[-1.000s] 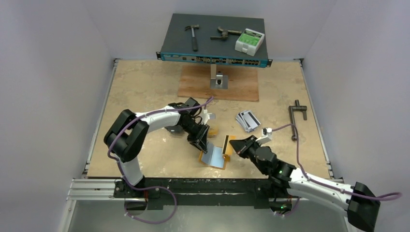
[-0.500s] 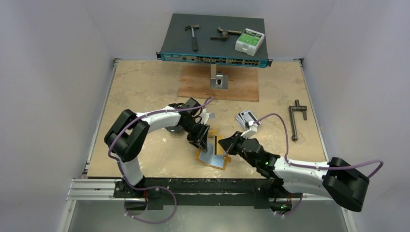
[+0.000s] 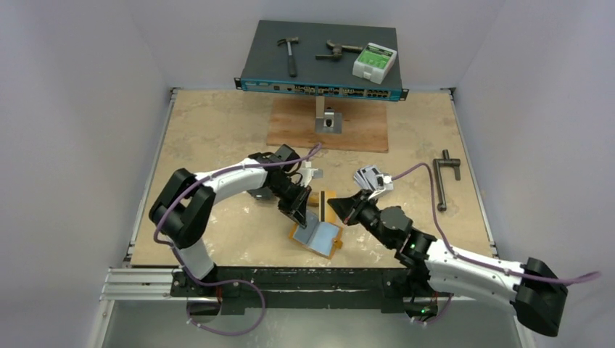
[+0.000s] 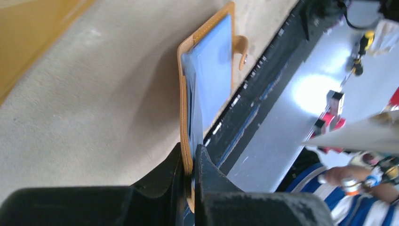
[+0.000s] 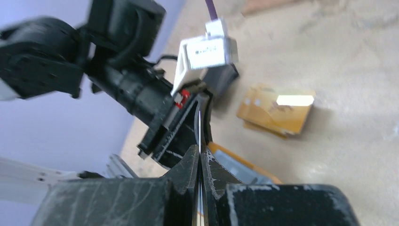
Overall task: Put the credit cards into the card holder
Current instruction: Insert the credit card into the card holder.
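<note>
The orange card holder (image 3: 317, 236) is held open near the table's front, grey sleeves up. It also shows in the left wrist view (image 4: 211, 70). My left gripper (image 3: 297, 212) is shut on the holder's near flap (image 4: 189, 155). My right gripper (image 3: 341, 209) is shut on a yellow-orange credit card with a black stripe (image 3: 324, 199), held just above and behind the holder. That card shows edge-on in the right wrist view (image 5: 199, 127), close to the left gripper's fingers. A yellow-orange card stack (image 5: 277, 110) lies on the table. Silver-grey cards (image 3: 373, 177) lie to the right.
A network switch (image 3: 319, 80) stands at the back with a hammer (image 3: 290, 54), pliers (image 3: 337, 49) and a white-green box (image 3: 375, 61) on it. A wooden board (image 3: 348, 130) carries a metal bracket (image 3: 328, 119). A black T-handle tool (image 3: 444, 177) lies at the right.
My right gripper has moved left and back with the card, from beside the holder's right edge to just behind it. The holder has shifted slightly in my left gripper.
</note>
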### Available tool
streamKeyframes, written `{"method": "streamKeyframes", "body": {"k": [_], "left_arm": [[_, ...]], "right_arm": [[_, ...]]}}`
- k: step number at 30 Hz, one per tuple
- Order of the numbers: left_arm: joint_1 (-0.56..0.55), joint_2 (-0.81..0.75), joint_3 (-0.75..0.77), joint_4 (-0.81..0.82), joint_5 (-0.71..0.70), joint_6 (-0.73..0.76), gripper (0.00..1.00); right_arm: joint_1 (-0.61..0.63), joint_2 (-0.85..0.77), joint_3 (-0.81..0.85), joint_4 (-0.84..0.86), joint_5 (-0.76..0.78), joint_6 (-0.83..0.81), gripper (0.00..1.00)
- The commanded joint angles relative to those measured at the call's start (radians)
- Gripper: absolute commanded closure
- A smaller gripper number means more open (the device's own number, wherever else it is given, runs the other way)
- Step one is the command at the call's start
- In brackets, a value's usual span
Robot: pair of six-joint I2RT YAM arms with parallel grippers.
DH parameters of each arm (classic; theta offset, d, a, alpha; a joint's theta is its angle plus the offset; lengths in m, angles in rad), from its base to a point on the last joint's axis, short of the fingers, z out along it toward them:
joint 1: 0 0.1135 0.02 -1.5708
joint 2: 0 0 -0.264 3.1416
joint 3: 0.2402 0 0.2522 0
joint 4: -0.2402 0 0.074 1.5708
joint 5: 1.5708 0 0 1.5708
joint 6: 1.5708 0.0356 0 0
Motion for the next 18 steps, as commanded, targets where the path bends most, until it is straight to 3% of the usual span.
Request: {"method": "streamKeyframes", "body": {"k": [1,7,18], "left_arm": [[-0.003,-0.152,0.108,-0.143,0.103,0.223,1.00],[0.005,-0.233,0.234,-0.268,0.163,0.397,1.00],[0.213,-0.341,0.268,-0.172,0.383,0.249,1.00]], "right_arm": [[-0.002,-0.146,0.033,0.020,0.065,-0.096,1.00],[-0.002,-0.120,0.072,0.083,0.016,-0.156,1.00],[-0.002,0.023,0.248,0.335,-0.035,-0.323,1.00]]}}
